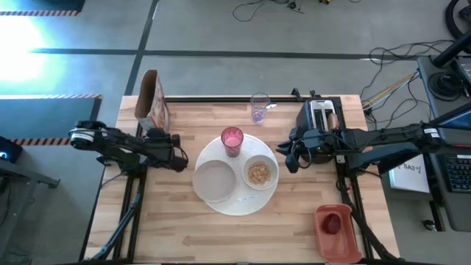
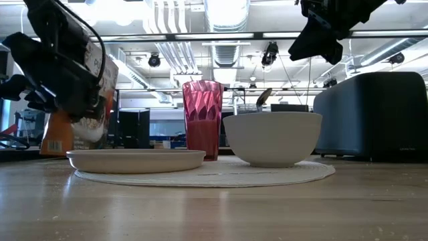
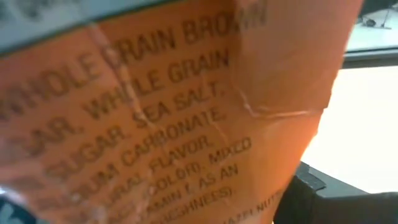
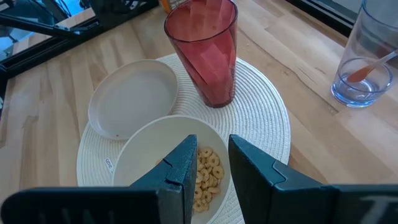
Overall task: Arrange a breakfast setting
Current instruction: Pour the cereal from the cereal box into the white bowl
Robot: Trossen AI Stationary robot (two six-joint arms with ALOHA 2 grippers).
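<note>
The pale wooden plank surface (image 1: 176, 228) beneath me carries a large round white placemat (image 1: 254, 202) at its centre. On its far side a clear purplish glass (image 1: 259, 107) stands upright. An orange cereal box (image 1: 152, 99) stands at the far left corner. A dark toaster (image 1: 321, 116) sits at the far right. A reddish tray (image 1: 337, 232) lies at the near right corner, well apart from the placemat.

Bright ceiling lights, window glare, blurred close-up cereal box (image 3: 155, 118)
</note>
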